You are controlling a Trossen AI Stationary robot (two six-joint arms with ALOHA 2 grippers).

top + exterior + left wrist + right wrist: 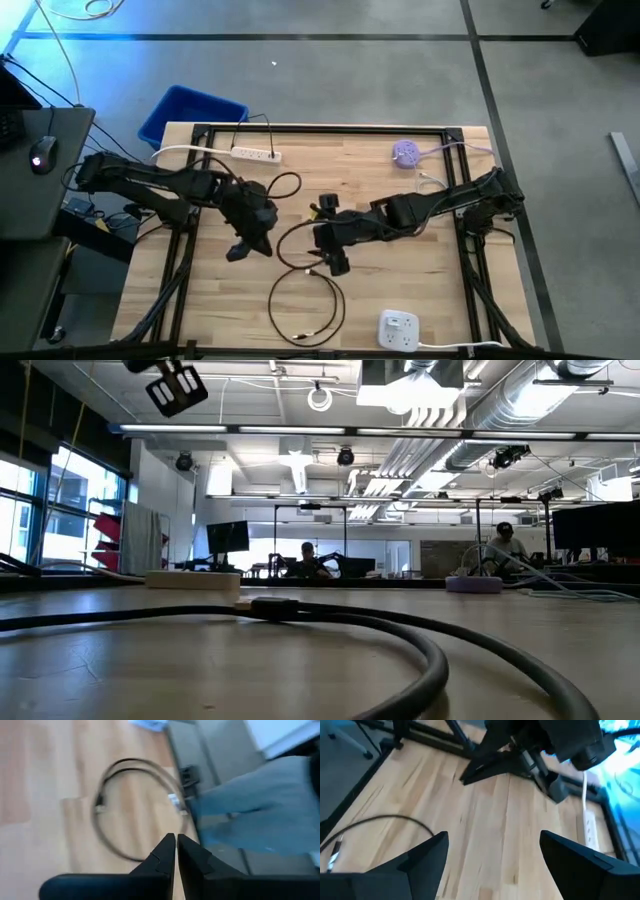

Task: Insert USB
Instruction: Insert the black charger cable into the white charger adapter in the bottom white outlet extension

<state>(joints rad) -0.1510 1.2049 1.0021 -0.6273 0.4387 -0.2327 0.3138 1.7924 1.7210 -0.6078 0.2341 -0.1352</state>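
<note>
A black USB cable (305, 300) lies in a loose loop on the wooden table (430, 250), at the middle toward the near edge. One plug end rests at the bottom of the loop, near the front edge; the other end runs up under the right gripper (335, 262). A white charger block with ports (399, 327) sits at the front right, well apart from the loop, and a white power strip (256, 154) lies along the back edge on the left.

The right gripper hovers over the top of the loop with its fingers spread wide and nothing between them; the right wrist view shows bare wood between the two dark fingers (422, 857) and a stretch of cable with a metal plug tip (334, 852) off to one side. So the plug lies beside the opening rather than inside it, with its long axis roughly along the cable's run, though the blur makes that angle uncertain.

The left gripper (243, 247) is pinched closed and empty, just left of the loop; its wrist view looks past the closed fingertips (175, 847) at the coiled cable.

The right arm is the nearer one to a plug, and probably needs to shift sideways before closing.
</note>
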